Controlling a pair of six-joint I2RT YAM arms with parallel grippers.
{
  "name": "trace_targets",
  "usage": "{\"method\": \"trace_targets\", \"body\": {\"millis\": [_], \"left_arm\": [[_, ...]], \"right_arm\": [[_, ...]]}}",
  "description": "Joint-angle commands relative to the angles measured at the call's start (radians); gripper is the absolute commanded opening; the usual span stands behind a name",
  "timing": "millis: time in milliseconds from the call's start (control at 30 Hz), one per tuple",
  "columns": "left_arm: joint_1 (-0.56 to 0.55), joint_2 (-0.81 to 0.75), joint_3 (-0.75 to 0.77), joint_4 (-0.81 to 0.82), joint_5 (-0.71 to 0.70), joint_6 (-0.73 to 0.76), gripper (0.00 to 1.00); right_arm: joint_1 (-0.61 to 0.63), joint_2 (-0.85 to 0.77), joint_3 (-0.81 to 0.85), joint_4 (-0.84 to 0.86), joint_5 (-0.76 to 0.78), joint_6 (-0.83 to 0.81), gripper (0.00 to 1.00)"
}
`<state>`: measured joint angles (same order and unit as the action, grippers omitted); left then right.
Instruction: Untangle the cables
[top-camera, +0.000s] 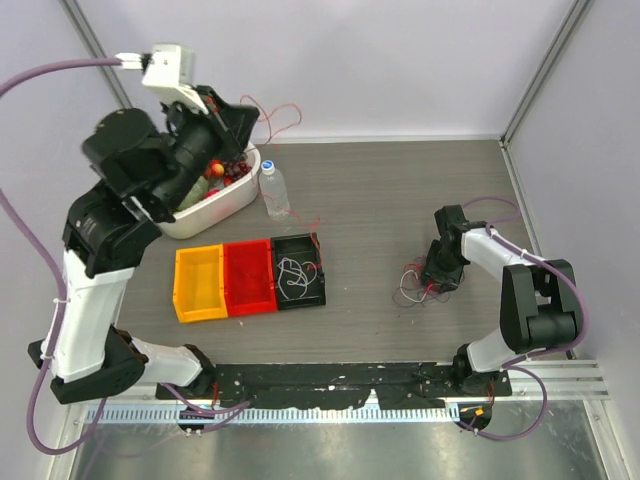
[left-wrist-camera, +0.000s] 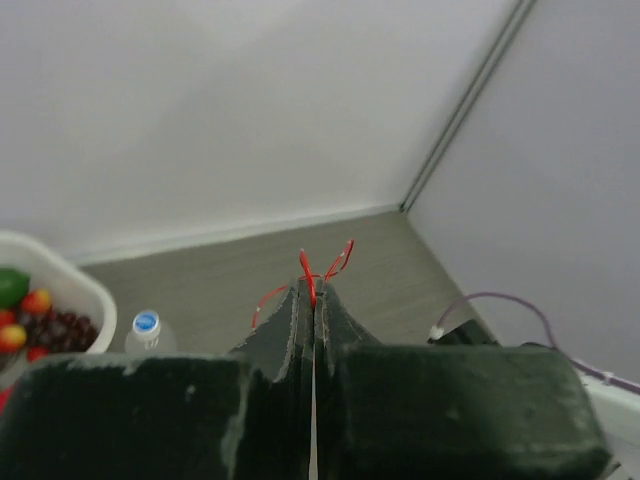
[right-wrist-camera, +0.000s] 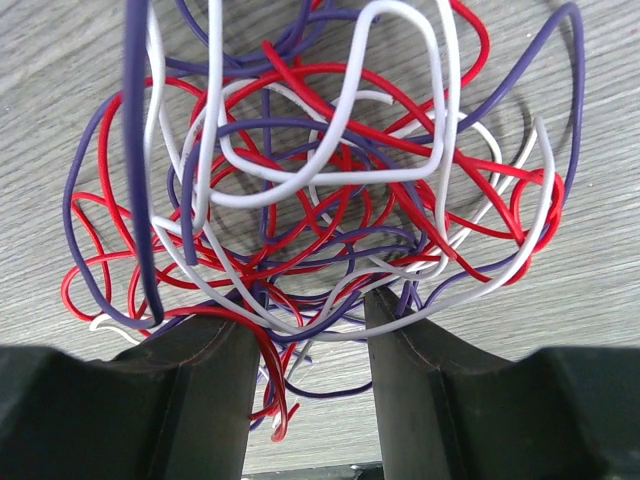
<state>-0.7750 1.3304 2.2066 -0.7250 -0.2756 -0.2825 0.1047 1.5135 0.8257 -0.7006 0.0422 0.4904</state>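
**Item 1, far left.** Left gripper (left-wrist-camera: 312, 292), raised well above the table (top-camera: 400, 190). Its fingers are pressed together on one red cable (left-wrist-camera: 306, 268), whose springy loops stick out past the tips, well apart from the heap.

**Item 2.** White tub (top-camera: 235, 205) of fruit, with a water bottle (top-camera: 275, 190) just beside it.

**Item 3.** Yellow bin (top-camera: 181, 290), red bin (top-camera: 250, 301) and black bin (top-camera: 322, 280) in a row. We count one white cable (top-camera: 292, 275) coiled in the black one.

**Item 4, right.** Tangle (right-wrist-camera: 320, 180) of red, white and purple cables, lying on the table. Right gripper (right-wrist-camera: 300, 312) is low over it, fingers apart and astride several strands, clamping none.

**Handling note.** We judge the red cable is bound for a bin, likely the red one. We would lower it inside before parting the fingers, or the loops may spring over the rim. On the right, we would close on a single outer strand.
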Motion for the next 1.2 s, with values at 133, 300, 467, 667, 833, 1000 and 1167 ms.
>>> {"method": "trace_targets", "body": {"millis": [133,300,467,667,833,1000,1167], "left_arm": [[0.0,-0.138,-0.307,-0.094,-0.214,-0.159,0.0],[0.0,-0.215,-0.505,-0.074,-0.235,-0.247,0.0],[0.0,-0.229,-0.594,-0.065,-0.247,-0.259,0.0],[-0.001,-0.232,-0.623,-0.077,-0.28,-0.262,0.0],[0.002,-0.235,-0.651,-0.068,-0.323,-0.259,0.0],[0.002,-0.224,-0.668,-0.071,-0.333,-0.254,0.0],[0.002,-0.231,-0.683,-0.071,-0.355,-0.256,0.0]], "right_arm": [[-0.003,-0.006,-0.013,0.046,0.016,-0.026,0.49],[-0.003,-0.001,-0.014,0.046,0.015,-0.024,0.49],[-0.003,-0.001,-0.014,0.044,0.01,-0.027,0.5],[-0.003,-0.003,-0.016,0.047,0.008,-0.027,0.5],[-0.003,-0.001,-0.016,0.046,0.008,-0.029,0.5],[-0.003,0.005,-0.014,0.046,0.007,-0.029,0.5],[-0.003,0.008,-0.016,0.049,0.004,-0.029,0.5]]}}
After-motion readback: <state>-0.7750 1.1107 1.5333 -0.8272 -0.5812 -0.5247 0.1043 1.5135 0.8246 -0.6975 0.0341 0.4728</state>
